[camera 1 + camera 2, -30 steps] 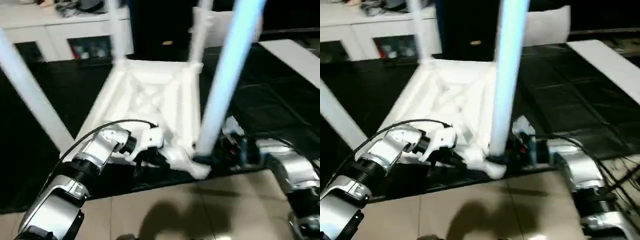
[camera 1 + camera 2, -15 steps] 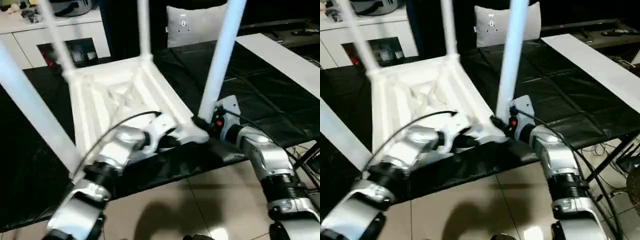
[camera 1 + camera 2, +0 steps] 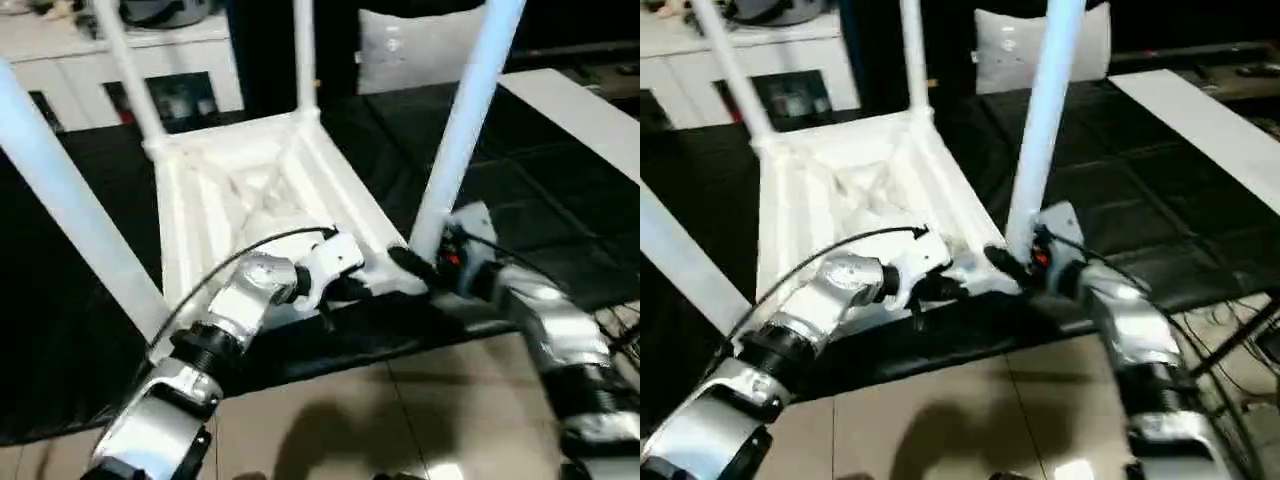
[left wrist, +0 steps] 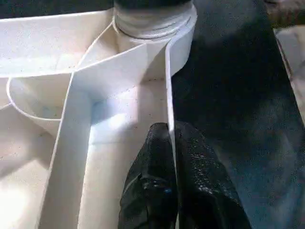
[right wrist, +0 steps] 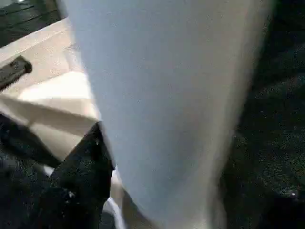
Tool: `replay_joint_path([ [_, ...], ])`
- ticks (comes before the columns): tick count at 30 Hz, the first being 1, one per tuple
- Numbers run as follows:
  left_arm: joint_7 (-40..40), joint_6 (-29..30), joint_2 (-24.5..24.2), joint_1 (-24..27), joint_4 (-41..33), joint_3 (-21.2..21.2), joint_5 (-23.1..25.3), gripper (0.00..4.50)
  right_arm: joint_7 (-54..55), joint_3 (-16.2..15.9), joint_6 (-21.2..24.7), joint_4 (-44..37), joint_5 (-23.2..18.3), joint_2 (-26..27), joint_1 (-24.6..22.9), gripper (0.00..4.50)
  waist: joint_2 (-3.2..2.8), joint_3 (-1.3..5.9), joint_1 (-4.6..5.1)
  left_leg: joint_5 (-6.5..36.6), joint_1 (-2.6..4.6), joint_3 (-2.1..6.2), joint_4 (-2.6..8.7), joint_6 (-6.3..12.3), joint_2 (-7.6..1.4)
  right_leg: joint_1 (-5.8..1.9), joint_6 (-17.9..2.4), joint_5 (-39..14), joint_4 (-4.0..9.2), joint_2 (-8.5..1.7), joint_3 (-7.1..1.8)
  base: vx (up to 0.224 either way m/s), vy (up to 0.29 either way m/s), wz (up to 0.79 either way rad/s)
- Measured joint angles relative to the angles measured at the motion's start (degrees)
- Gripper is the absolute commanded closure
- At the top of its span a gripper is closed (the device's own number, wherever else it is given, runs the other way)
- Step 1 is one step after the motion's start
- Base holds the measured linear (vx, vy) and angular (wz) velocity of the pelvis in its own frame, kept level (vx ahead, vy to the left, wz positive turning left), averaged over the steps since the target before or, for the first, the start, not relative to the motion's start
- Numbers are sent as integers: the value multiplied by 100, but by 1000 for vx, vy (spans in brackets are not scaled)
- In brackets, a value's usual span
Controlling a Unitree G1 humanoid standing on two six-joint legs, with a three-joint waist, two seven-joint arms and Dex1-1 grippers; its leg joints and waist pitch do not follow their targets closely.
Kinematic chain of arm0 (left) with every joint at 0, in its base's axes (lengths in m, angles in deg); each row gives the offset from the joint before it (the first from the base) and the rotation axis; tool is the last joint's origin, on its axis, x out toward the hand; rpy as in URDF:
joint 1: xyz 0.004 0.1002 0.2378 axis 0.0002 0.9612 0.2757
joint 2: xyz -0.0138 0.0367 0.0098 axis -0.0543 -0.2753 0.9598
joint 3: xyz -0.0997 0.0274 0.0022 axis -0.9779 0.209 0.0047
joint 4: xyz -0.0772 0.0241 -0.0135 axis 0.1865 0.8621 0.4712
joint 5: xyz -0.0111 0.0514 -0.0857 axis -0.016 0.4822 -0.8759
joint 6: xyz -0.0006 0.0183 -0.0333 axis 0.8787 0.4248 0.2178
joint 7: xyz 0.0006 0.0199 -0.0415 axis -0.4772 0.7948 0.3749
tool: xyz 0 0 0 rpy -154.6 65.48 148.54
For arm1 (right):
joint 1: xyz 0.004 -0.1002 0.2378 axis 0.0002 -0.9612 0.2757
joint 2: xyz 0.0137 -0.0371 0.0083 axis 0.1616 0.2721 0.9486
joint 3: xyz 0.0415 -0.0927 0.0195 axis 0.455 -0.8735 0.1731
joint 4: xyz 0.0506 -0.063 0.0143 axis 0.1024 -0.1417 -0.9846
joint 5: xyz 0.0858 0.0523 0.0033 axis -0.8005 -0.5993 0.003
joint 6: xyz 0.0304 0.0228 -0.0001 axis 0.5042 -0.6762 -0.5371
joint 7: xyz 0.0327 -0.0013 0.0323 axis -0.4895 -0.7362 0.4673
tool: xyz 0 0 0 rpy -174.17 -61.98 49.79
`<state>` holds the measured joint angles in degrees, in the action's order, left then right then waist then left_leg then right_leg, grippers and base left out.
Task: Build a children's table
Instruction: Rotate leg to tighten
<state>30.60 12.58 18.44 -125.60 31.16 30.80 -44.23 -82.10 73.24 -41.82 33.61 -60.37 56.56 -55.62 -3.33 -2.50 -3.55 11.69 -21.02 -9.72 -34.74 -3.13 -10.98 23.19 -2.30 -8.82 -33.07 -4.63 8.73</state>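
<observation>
table legs cut off at top edge, right claw partly hidden behind near leg

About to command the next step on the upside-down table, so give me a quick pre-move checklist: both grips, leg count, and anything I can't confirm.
1. Table top lying underside up on the black mat: ok.
2. Left gripper pinching the top's edge wall near the corner socket: ok.
3. Right gripper at the base of the near right leg; jaw state: partly open.
4. Four legs standing in the corners: ok.
5. Near right leg fully seated in its socket: cannot tell.
</observation>
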Motion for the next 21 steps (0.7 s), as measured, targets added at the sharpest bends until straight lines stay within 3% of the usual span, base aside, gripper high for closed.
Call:
replay_joint_path([
  [3,336,-269,-221,0,39,49,-9,450,-767,-94,-15,-264,-114,-341,-161,64,0,0,-32,0,-2,1,-1,0,-1,0,0,0,0,0,-1,0,0,0],
  [10,422,-359,-243,-3,47,90,-2,450,-1000,-141,-30,-341,-121,-367,-182,52,1,0,-128,1,-1,1,-2,0,-1,0,-1,1,-1,0,0,0,0,0],
  [11,528,-511,-313,-5,46,159,6,450,-1191,-217,-76,-345,-123,-442,-186,87,4,-2,-144,2,-2,0,-2,1,-1,2,1,0,-2,0,0,0,0,0],
  [13,1222,-1075,-777,22,6,400,-19,450,-1995,-493,-219,-334,-145,-822,-185,93,6,-2,-172,2,-2,1,7,2,-2,3,4,-6,-1,1,2,0,0,0],
  [16,1964,-1458,-1211,49,-54,465,-43,450,-2640,-559,-283,-314,-249,-1010,-178,108,9,0,-232,2,5,1,10,2,-3,-1,2,-9,-5,1,2,0,0,0],
  [18,2153,-1561,-1232,49,-115,534,-14,450,-2867,-682,-292,-311,-260,-996,-172,135,9,1,-298,2,6,1,1,3,2,-5,2,-9,-5,-5,-2,0,0,0],
  [21,2212,-1683,-1203,42,-135,614,-9,450,-3083,-843,-291,-298,-270,-959,-171,151,14,3,-312,8,12,0,-23,12,7,-5,2,-7,-5,-17,-5,0,0,0],
])
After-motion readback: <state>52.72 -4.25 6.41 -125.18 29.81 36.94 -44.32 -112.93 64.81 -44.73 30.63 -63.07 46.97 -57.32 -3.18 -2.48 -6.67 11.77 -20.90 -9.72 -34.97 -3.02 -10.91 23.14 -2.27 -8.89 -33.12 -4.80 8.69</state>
